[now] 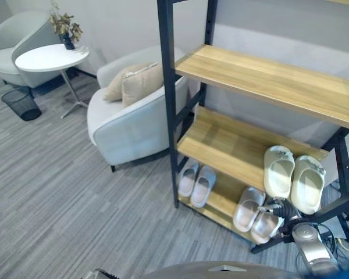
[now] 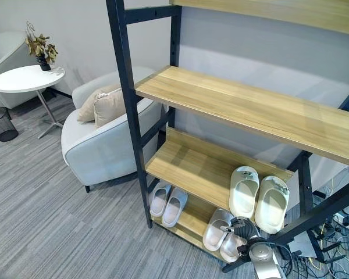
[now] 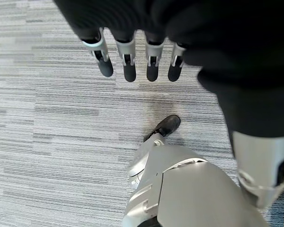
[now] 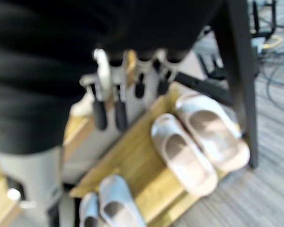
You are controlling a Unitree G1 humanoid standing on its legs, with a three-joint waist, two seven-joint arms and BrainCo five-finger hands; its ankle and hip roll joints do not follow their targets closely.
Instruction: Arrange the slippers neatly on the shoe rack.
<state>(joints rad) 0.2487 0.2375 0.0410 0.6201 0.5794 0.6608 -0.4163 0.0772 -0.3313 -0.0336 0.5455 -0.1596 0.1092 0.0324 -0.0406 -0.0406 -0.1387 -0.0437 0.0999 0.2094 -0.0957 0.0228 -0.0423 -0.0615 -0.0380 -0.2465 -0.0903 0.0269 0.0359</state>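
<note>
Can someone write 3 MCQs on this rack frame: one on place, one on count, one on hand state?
1. Where does the pale green pair of slippers sit?
A. middle shelf
B. bottom shelf
C. carpet

2. How many pairs of slippers are on the shoe rack?
A. one
B. two
C. three

3. What is the left hand doing?
A. gripping a slipper
B. open over the carpet
C. pressing on a shelf

Key: 1 A, the pair rests at the right end of the middle shelf. 2 C, the green pair sits above, with a light blue-grey pair and a beige pair on the bottom shelf. 3 B, its fingers hang straight over the grey carpet, holding nothing.
</note>
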